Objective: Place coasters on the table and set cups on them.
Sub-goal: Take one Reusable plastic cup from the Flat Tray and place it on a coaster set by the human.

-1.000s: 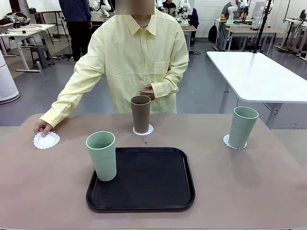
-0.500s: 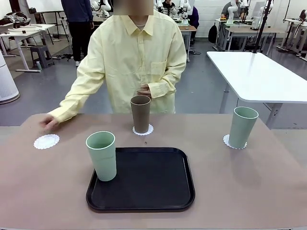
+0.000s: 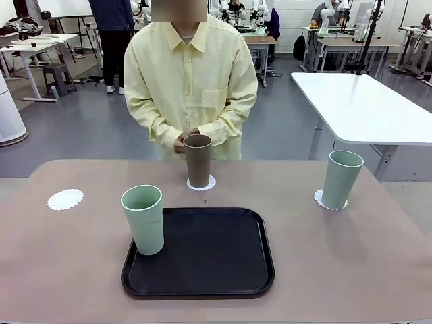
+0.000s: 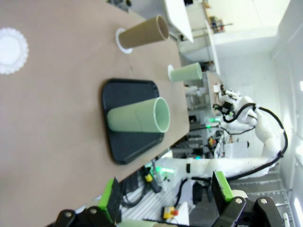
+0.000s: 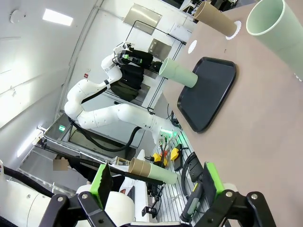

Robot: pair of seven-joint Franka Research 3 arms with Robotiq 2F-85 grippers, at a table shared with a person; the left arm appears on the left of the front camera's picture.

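Note:
On the beige-pink table (image 3: 351,256) a bare coaster (image 3: 65,199) lies at the far left. The brown cup (image 3: 198,160) stands on a middle coaster (image 3: 201,183), and a mint cup (image 3: 341,178) stands on a right coaster (image 3: 330,200). The other mint cup (image 3: 143,219) stands upright on the black tray's (image 3: 209,256) left edge. My left gripper (image 4: 165,191) is open and empty, hanging well back from the tray (image 4: 128,146) and its mint cup (image 4: 139,116). Open and empty too, my right gripper (image 5: 156,182) is held off the table, clear of the nearest mint cup (image 5: 279,33).
The person stands at the far edge with both hands (image 3: 183,140) held together just behind the brown cup. A white table (image 3: 364,108) stands beyond the right corner. My left arm (image 5: 109,111) shows in the right wrist view.
The person's hand let go of the left coaster and drew back to their body; they now stand upright. Cups, tray and coasters have not moved.

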